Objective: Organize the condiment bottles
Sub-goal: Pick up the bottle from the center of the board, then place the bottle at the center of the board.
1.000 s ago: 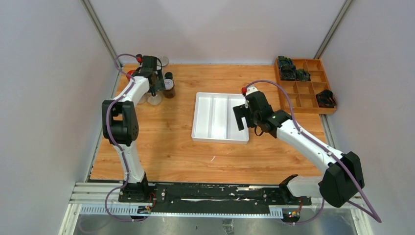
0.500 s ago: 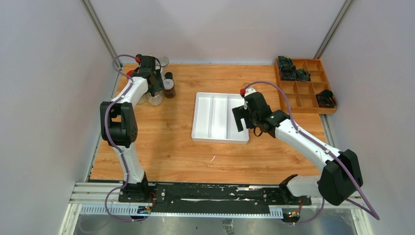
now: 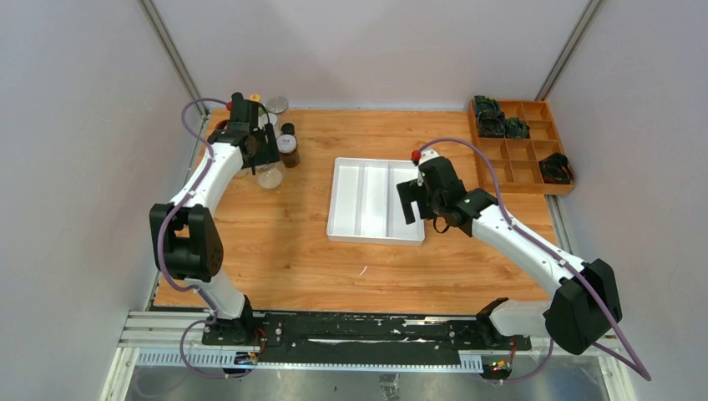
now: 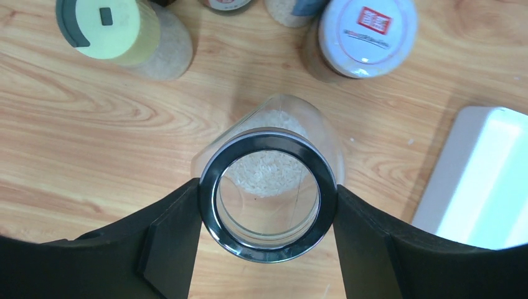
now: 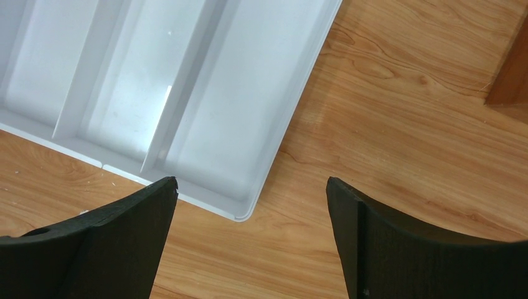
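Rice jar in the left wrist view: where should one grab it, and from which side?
By the dark rim, from straight above. The jar stands upright and round, so the left tool pinches opposite sides here. Other jars crowd close behind, leaving little room for a sideways reach.

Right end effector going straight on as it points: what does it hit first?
Probably the corner rim of the white tray; the open right end effector points down at it. Depth is unclear; it may meet the table instead.
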Available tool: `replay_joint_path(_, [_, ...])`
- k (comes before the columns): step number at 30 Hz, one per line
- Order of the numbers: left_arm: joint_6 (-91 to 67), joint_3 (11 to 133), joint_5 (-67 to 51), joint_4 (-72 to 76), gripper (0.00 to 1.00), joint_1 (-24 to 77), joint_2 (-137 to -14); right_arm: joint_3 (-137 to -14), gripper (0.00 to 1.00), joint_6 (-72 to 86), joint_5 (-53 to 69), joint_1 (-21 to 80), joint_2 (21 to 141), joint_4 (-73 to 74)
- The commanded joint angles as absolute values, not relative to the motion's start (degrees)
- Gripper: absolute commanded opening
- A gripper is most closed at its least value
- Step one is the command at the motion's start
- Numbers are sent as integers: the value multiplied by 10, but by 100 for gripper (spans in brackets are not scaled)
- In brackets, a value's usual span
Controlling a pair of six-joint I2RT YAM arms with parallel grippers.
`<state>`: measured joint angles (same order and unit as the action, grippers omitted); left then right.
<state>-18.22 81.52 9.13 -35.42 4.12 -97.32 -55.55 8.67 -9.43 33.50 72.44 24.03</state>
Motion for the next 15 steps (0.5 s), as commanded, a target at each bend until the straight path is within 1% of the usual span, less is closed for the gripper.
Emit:
replay_joint_path(1, [-165,816,60,-370,33,56,-916,-550,95,100,-88,338,703,251])
replay_joint_path(10, [-154,837,20,-407,33,96,-873,-553,94,110,-88,339,691,258])
replay_joint_path(15, [-152,821,32,-415,33,104,-871,-555,94,110,-87,338,686,264])
